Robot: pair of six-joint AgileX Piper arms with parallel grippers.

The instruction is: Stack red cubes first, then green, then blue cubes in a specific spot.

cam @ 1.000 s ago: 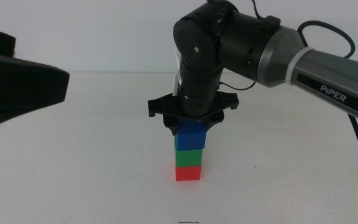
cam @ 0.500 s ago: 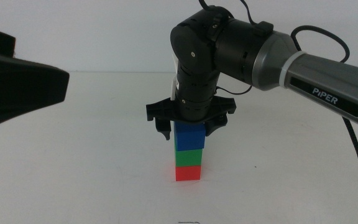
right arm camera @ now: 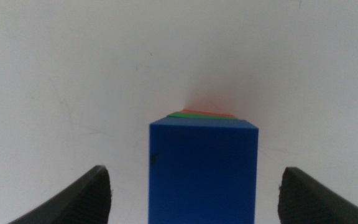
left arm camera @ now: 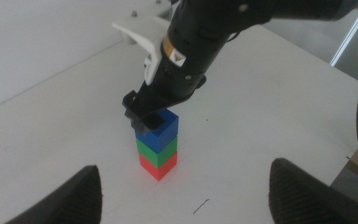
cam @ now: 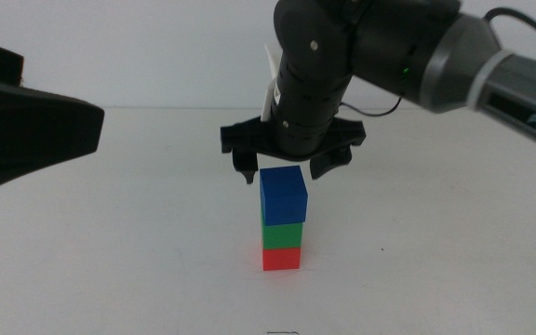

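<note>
The right hand (cam: 284, 174) hangs directly above a finished three-cube tower on the white table (cam: 138, 233), jaws spread wide and holding nothing; the blue cube (cam: 283, 194) sits on the green cube (cam: 283, 234), which sits on the red cube (cam: 281, 258), all near the middle of the table. The relation that counts is vertical: the tower's long axis stands upright and the hand is straight over it, one fingertip just off the blue cube's left top corner, the other off its right, neither seeming to touch; a clean exit looks to be straight up, since any sideways drift would likely clip the top cube. The right wrist view looks down on the blue cube squarely between the parted jaws, with slivers of green and red showing past its far edge, so the cubes may sit slightly offset, though the angle makes that hard to judge. The left hand (left arm camera: 185, 193), also spread and empty, waits well back from the tower on the left; the right arm is plainly the nearer.
</note>
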